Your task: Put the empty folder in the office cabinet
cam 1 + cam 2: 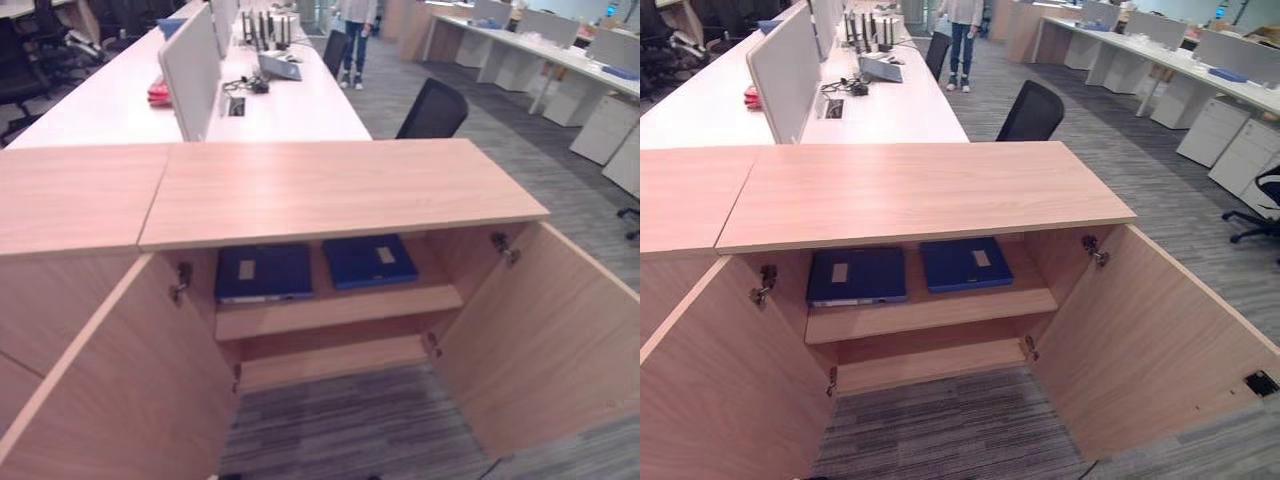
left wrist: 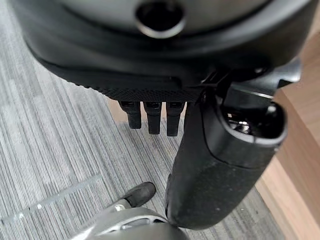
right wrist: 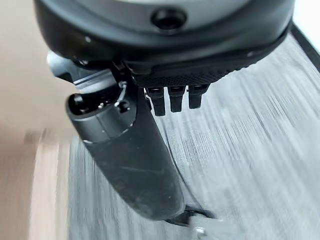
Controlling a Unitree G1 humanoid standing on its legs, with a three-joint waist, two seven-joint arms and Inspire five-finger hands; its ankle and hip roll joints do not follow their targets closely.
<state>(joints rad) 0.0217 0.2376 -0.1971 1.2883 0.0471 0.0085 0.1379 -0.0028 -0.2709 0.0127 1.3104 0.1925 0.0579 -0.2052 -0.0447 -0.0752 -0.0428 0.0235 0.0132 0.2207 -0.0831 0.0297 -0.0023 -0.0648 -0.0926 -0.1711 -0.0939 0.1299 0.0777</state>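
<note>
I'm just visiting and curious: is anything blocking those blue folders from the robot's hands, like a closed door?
Nothing visible does. Both cabinet doors stand wide open, and the two blue folders lie flat, side by side, on the upper shelf with nothing in front. The left hand and right hand hang over the carpet, fingers relaxed, holding nothing.

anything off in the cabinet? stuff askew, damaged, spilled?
Nothing stands out. Two blue folders lie flat side by side on the upper shelf of the cabinet, both doors open. Both hands, left hand and right hand, hang empty over the carpet.
</note>
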